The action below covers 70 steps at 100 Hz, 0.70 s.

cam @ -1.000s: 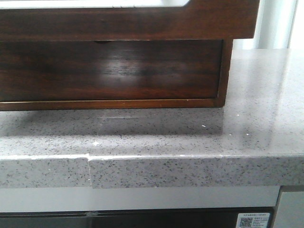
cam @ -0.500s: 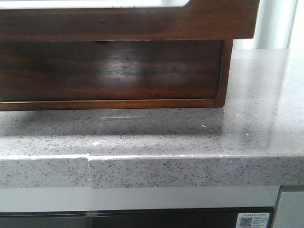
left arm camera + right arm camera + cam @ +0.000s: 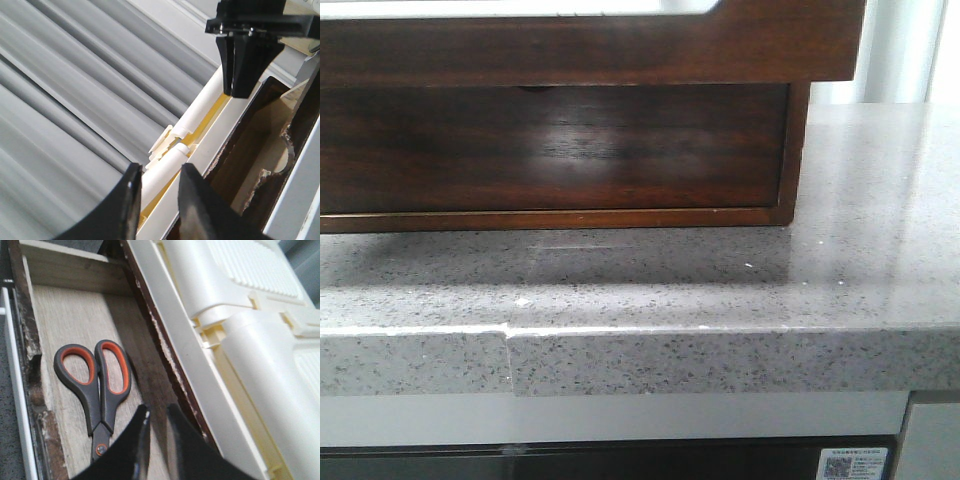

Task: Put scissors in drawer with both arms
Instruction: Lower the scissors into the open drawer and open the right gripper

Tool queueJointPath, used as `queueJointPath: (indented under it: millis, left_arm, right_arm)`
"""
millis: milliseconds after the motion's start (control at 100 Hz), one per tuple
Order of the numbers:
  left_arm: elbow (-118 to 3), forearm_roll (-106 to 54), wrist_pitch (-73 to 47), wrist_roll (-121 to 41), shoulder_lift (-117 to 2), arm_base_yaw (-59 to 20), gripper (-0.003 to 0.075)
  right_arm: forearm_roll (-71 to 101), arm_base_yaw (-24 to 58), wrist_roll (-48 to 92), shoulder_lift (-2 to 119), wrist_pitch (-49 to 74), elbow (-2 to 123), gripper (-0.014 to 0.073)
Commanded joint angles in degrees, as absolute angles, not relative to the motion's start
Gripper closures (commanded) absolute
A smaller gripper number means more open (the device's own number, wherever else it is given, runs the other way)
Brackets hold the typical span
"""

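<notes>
Scissors [image 3: 97, 392] are lying loose in the drawer [image 3: 70, 320] just beside the slightly parted, empty right tool [image 3: 156, 427], so they could easily get nudged or jammed when it's shut.

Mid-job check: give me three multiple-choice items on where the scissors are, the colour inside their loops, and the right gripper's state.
1. Where do the scissors lie?
A. On the grey counter
B. On the pale wood floor of the drawer
C. On the white plastic part

2. What colour lines the finger loops?
A. Orange
B. Blue
C. Green

3. How is the right gripper?
A. Clamped on the scissors
B. Clamped on the drawer's wall
C. Holding nothing, jaws slightly apart

Key: 1 B, the right wrist view shows them flat on the light wood between dark side walls. 2 A, both loops show orange rims inside grey handles. 3 C, the fingertips stand beside the blades with a narrow gap and nothing between them.
</notes>
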<state>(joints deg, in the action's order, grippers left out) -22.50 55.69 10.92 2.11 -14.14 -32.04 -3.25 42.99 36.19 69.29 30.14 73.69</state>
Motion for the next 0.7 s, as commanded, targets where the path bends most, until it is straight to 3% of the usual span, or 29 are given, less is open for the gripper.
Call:
queueJointPath:
  millis: [0,50,400,690]
  left_arm:
    - [-23.88,54.12,12.83,2.84,-14.70,-32.23,0.0698]
    - [-23.88,53.99,12.83,2.84,-14.49,-32.23,0.0744]
    - [-23.88,40.86,10.41,2.84,-10.32,-32.23,0.0742]
    - [-23.88,25.02,-4.86,2.84,-3.37,-32.23,0.0742]
  right_arm:
    - [-3.11,43.04,35.24,65.38,28.22,75.23,0.0611]
    - [-2.70,43.04,35.24,64.06,30.05,75.23,0.0637]
    - [-0.90,43.04,35.11,54.81,36.90,75.00,0.0634]
    - [-0.90,43.04,30.71,45.07,35.01,70.99,0.0634]
